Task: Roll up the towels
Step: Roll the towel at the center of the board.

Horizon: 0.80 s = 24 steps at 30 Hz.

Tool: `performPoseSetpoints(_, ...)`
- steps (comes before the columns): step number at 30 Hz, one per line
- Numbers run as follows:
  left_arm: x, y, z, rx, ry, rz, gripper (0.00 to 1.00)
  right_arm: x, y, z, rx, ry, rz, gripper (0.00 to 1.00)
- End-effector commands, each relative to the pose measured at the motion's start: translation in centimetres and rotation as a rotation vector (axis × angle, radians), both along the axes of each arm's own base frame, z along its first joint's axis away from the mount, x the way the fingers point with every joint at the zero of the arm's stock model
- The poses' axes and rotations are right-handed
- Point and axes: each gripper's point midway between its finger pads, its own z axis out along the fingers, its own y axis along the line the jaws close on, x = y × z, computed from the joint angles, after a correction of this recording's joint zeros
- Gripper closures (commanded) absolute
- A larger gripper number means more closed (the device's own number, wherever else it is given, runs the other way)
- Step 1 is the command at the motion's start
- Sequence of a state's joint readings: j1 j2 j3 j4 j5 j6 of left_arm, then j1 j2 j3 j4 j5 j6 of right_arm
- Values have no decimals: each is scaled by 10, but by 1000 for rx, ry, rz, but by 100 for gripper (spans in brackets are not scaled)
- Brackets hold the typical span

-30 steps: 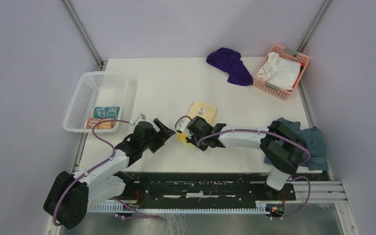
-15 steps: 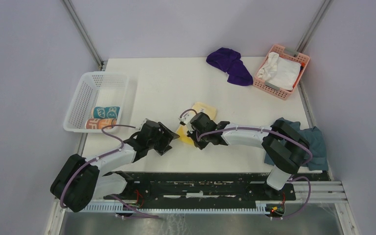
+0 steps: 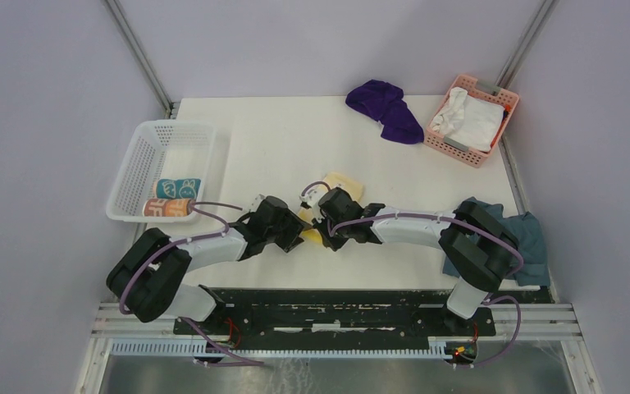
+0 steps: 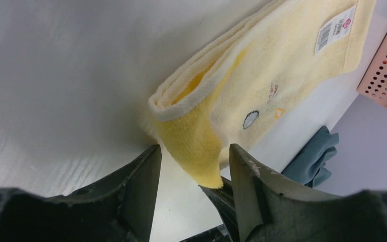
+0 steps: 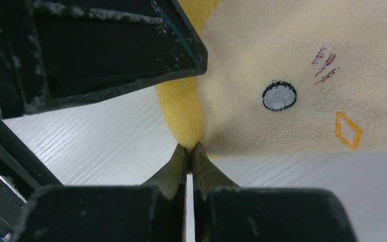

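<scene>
The white bench (image 3: pixel 279 139) spreads out ahead of my two arms. At its right near edge a blue-grey cloth (image 3: pixel 533 238) lies crumpled beside my right arm. On the left side sits a white mesh basket (image 3: pixel 143 156), and at the far right corner a pink basket (image 3: pixel 492 103) holds a white cloth (image 3: pixel 472 119). A deep purple towel (image 3: pixel 390 111) lies loose and bunched at the far edge, just left of the pink basket. The pale yellow towel (image 4: pixel 282 60) lies folded near the middle of the bench, its label end away from me and one near corner lifted. In the near end of the white basket a teal towel (image 3: pixel 178 188) and a peach-orange towel (image 3: pixel 168 208) lie rolled side by side. My right pincer (image 5: pixel 189 148) is closed tight, its tips nipping the yellow towel's lifted edge. My left pincer (image 4: pixel 194 159) faces it with jaws partly apart, one on each side of the hanging corner, gripping nothing that I can see
</scene>
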State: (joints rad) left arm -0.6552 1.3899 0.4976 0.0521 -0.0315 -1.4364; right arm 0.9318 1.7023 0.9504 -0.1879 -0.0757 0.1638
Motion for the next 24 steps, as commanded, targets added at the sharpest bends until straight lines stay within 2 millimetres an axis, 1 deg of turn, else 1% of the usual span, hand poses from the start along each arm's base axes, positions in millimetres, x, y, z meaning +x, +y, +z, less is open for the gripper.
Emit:
performPoseSetpoints(1, 17, 5, 2, 22, -25, 99, 43, 1, 7, 19, 64, -33, 15, 97)
performPoseSetpoints(6, 18, 19, -7, 109, -20, 118, 51, -1, 4, 23, 82, -38, 20, 97)
performPoseSetpoints(11, 18, 32, -8, 167, -31, 136, 58, 1, 2, 25, 97, -35, 7, 97)
performPoseSetpoints(12, 19, 32, -6, 169, -37, 133, 61, 1, 2, 25, 102, -33, 6, 96)
performPoseSetpoints(14, 19, 32, -4, 176, -42, 128, 70, -1, 3, 26, 111, -31, 16, 95)
performPoseSetpoints(16, 21, 31, -1, 177, -50, 117, 78, -2, 4, 28, 119, -36, 29, 90)
performPoseSetpoints(18, 23, 27, 4, 178, -54, 101, 83, -1, 5, 30, 126, -44, 37, 81)
performPoseSetpoints(21, 24, 20, 7, 166, -47, 75, 85, 1, 9, 38, 141, -68, 60, 65)
performPoseSetpoints(24, 23, 14, 7, 144, -36, 60, 86, 4, 18, 45, 166, -90, 83, 54)
